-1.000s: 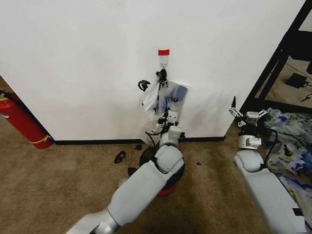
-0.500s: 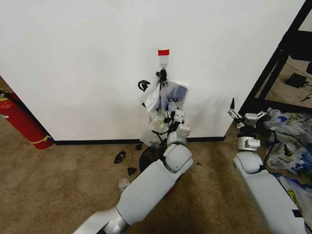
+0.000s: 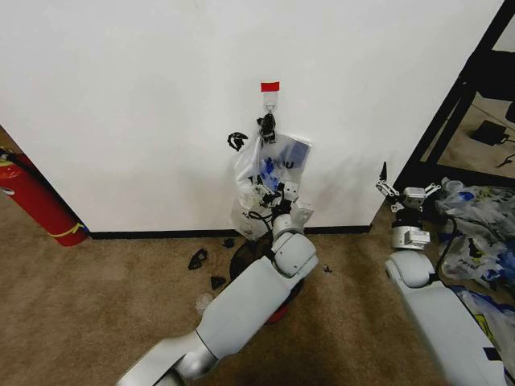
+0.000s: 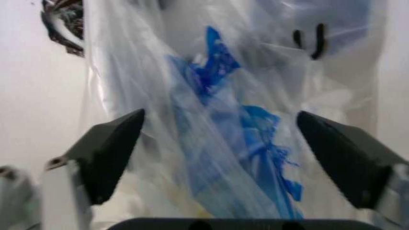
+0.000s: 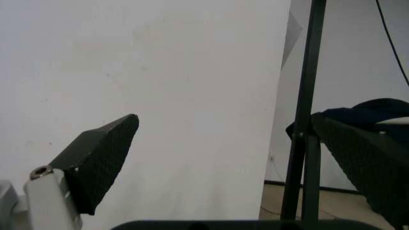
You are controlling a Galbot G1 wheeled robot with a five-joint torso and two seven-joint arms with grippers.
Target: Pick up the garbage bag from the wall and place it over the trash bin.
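Head view, one garbage bag (image 3: pixel 269 165), left hand (image 3: pixel 272 193) open at it.

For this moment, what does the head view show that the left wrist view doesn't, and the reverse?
Head view alone: the red tape strip and hook on the wall, the trash bin on the carpet behind the left arm, a fire extinguisher, and the right claw raised off to the side. Left wrist view alone: the left claw open, its fingers either side of the bag's blue patches. Both: the garbage bag hanging against the wall.
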